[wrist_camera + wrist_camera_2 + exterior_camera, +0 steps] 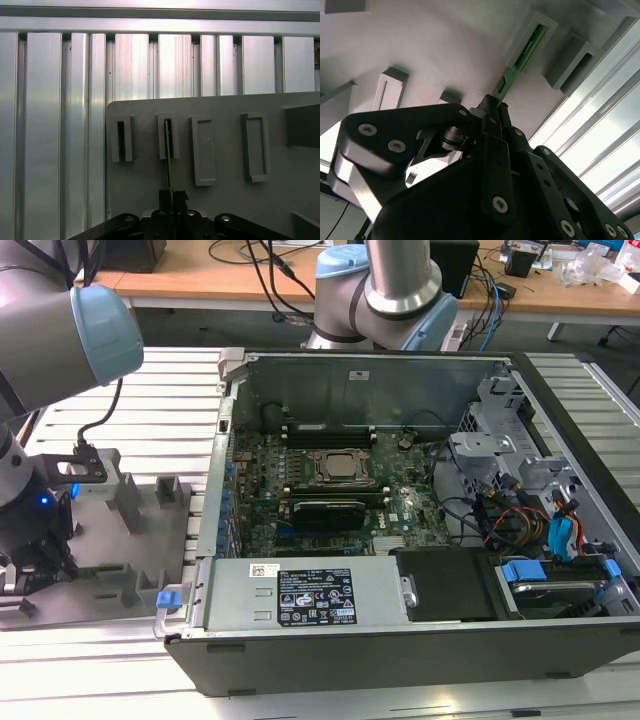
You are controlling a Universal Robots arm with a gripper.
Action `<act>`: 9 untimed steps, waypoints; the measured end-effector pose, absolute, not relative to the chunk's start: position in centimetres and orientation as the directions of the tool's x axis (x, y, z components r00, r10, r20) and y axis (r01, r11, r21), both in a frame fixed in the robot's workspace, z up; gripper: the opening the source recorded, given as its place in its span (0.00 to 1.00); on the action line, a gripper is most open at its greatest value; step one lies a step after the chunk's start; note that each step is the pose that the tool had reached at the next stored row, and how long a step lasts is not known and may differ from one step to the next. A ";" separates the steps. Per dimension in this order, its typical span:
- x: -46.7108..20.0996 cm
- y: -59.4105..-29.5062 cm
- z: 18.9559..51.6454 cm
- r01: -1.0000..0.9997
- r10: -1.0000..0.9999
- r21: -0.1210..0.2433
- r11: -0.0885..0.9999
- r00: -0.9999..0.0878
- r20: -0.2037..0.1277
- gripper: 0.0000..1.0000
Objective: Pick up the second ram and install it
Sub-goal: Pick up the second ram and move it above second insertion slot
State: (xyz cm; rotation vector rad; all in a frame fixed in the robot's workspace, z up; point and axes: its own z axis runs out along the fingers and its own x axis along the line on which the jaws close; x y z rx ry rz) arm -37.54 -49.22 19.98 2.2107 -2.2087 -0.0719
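gripper [493, 104]: clamped on the near end of the second ram, as I see it in both wrist views.
second ram [522, 51]: green stick standing on edge, far end in a slot of the holder plate [230, 200].
holder plate, exterior view [100, 550]: grey, at 9 o'clock of the open computer case [370, 660].

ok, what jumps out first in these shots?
The open computer case dominates the exterior view, with its motherboard exposed. On that view's left, the arm stands over a grey tray. In the second wrist view the gripper is shut on the second ram, a green stick whose far end sits in a grey holder slot.
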 end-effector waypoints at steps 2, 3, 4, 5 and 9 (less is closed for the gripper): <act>-37.5 -49.2 20.1 -0.999 -1.000 0.043 -0.001 0.000 -0.022 0.14; -37.5 -49.2 20.4 -0.999 -1.000 0.044 -0.001 0.000 -0.021 0.14; -37.5 -49.2 20.6 -0.999 -1.000 0.044 -0.001 0.000 -0.021 0.14; -37.5 -49.2 20.9 -0.999 -1.000 0.044 -0.001 0.000 -0.021 0.14; -37.5 -49.2 21.2 -0.999 -1.000 0.044 -0.001 0.000 -0.021 0.14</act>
